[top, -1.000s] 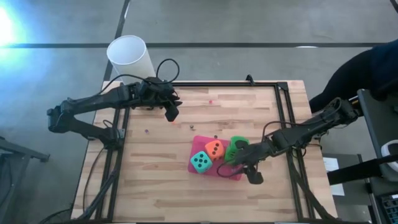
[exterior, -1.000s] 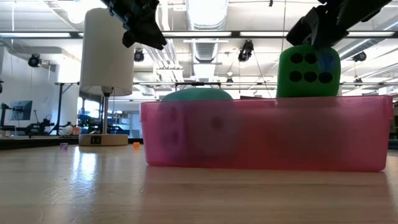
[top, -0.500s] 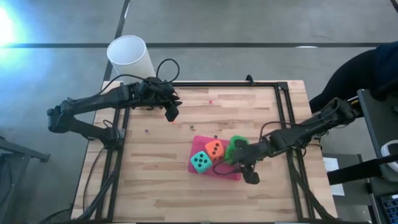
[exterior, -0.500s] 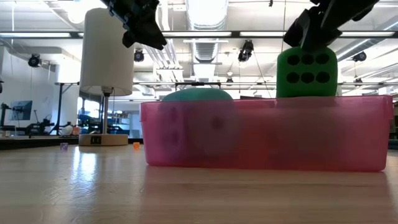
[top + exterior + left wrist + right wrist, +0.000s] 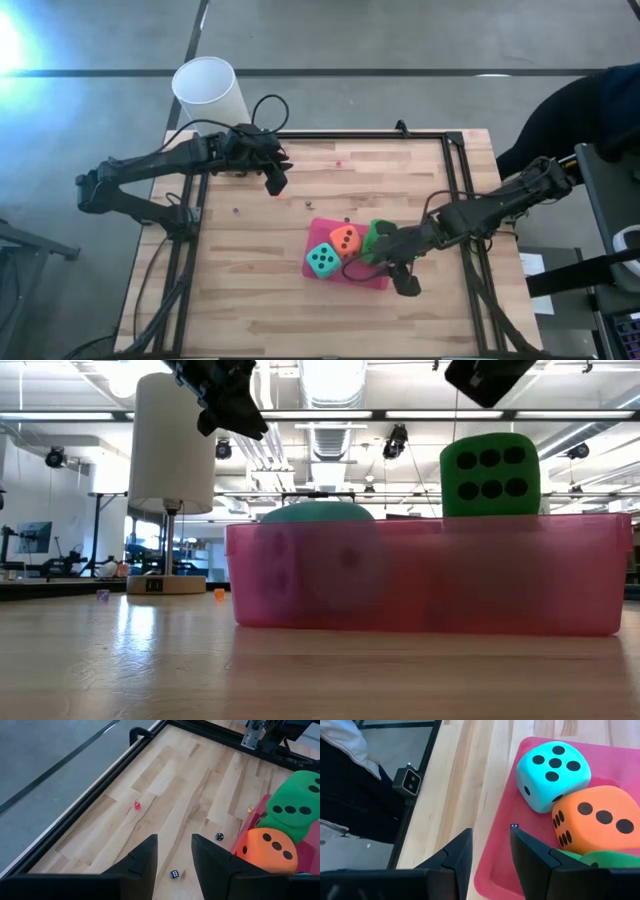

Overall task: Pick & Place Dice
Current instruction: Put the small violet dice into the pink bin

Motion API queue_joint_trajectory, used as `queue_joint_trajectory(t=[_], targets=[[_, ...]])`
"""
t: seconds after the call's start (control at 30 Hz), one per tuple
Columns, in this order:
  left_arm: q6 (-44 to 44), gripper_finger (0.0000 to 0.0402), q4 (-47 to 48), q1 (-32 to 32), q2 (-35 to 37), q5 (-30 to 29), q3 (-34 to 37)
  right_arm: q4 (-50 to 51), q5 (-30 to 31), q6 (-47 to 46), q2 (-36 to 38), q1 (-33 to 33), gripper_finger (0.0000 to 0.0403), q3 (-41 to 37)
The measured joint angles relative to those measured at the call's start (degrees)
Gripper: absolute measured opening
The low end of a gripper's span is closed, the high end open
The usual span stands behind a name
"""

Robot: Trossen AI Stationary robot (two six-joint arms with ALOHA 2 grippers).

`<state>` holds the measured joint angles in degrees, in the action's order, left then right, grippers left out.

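Showing the release stage: the right gripper [image 5: 490, 378] is seen lifted clear of the green die [image 5: 489, 473], which a second ago was pinched between its fingers and is now left resting in the pink tray [image 5: 420, 575], beside the orange die [image 5: 594, 817] and the teal die [image 5: 552, 767]. The right fingers are parted by a narrow gap and hold nothing. The left gripper [image 5: 172, 857] is held over the table's far side, likewise narrowly parted and empty. This placement is judged complete.
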<state>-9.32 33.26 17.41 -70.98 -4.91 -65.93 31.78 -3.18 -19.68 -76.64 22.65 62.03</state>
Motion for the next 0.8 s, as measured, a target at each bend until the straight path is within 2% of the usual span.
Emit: queue_joint_trajectory(t=[0.33, 0.53, 0.8], targets=[[0.1, 0.0122, 2.3, 0.0, 0.0, 0.0, 0.0, 10.0, 0.2, 1.2, 0.0, 0.0, 0.0124, 8.8], [0.1, 0.0127, 10.4, 0.0, 0.0, 0.0, 0.0, 16.3, 0.6, 3.0, 0.1, -0.1, 0.0121, 14.2], [-6.8, 0.0131, 21.8, 0.0, 0.0, 0.0, 1.4, 22.2, 6.8, 3.9, 3.0, -0.1, 0.0111, 18.6]])
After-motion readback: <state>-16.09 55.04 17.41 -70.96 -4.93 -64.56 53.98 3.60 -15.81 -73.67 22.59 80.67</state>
